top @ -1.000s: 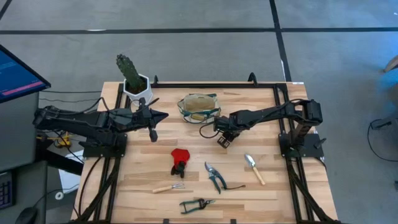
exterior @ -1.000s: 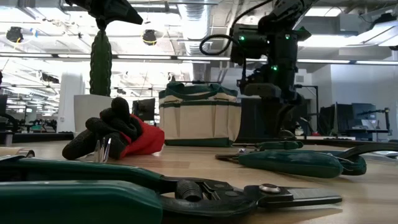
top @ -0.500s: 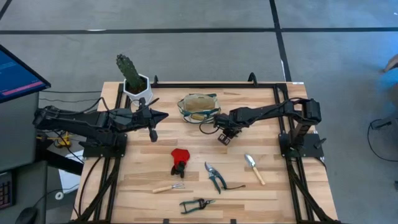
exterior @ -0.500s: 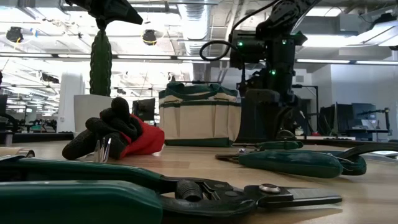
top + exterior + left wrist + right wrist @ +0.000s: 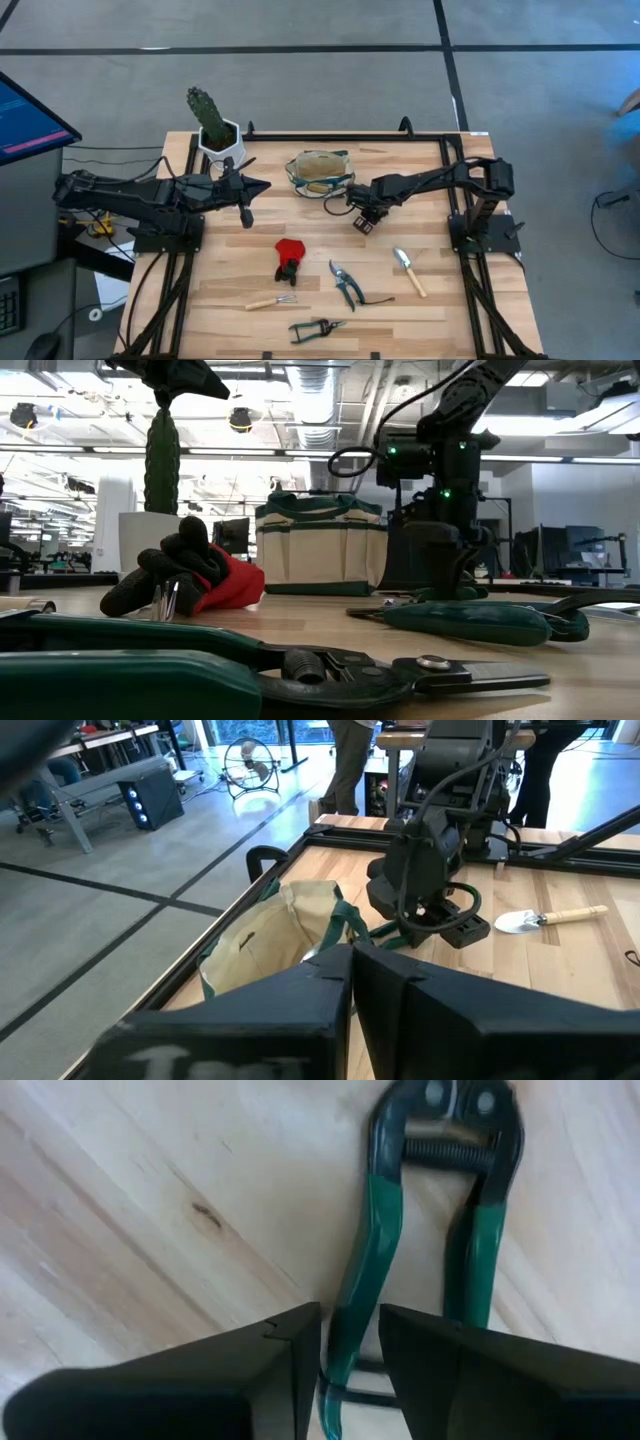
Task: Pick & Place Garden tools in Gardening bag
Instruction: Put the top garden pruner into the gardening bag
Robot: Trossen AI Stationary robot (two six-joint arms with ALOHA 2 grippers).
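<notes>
The right gripper (image 5: 362, 222) hangs just beside the beige canvas bag with green trim (image 5: 320, 172), which stands at the middle of the table's far edge. Its jaws are narrowly apart and hold nothing. The middle green-handled pruning shears (image 5: 345, 284) lie from it toward the near edge, with their long axis running about far edge to near edge. The left gripper (image 5: 262, 186), closed and empty, waits farther off.

On the wooden table (image 5: 430, 310) I count:
- three shears
- one wooden-handled trowel (image 5: 408, 270)
- one small rake (image 5: 272, 300)
- one red-and-black item (image 5: 288, 255)
- one bag
</notes>
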